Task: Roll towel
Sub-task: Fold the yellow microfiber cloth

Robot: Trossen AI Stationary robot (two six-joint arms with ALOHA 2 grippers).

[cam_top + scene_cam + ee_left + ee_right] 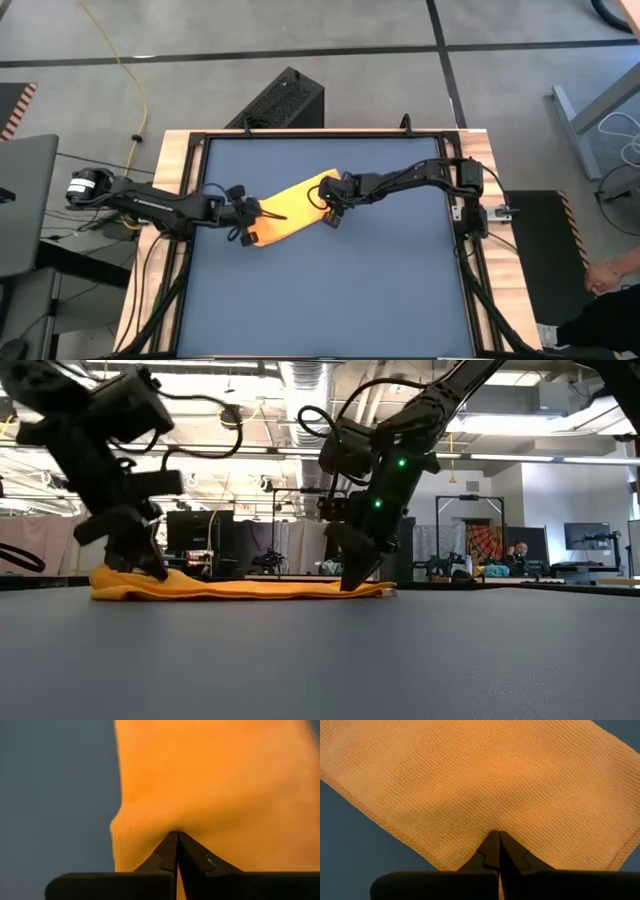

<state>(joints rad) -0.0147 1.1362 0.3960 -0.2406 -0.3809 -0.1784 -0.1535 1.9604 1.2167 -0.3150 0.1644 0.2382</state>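
**Both pincers shut over the yellow towel, mid-worktop**

Dark fingertips fill the foreground of each wrist view, and both pairs come together to a point with yellow cloth lying smooth beneath the tips. Left pincer (pixel 176 837) is shut over the towel (pixel 215 785), with no fabric between its closed tips. Right pincer (pixel 496 836) rests shut on a flat stretch of ribbed weave, with a stitched hem running along the edge of the cloth.

From above, the towel (pixel 290 212) lies just above the centre of the blue-grey worktop (pixel 330 290), folded into a narrow strip that slants from about 8 o'clock up to about 2 o'clock. Left pincer (pixel 250 222) is over the 8 o'clock end, its arm reaching in from 9 o'clock. Right pincer (pixel 327 205) rests near the 2 o'clock end, its arm coming in from 3 o'clock.

Down at table height, the towel (pixel 240 589) sits flat and low on the surface, a thin yellow band. One pincer (pixel 150 567) presses onto one end, the other (pixel 352 582) onto the opposite end, green lights glowing on that arm.
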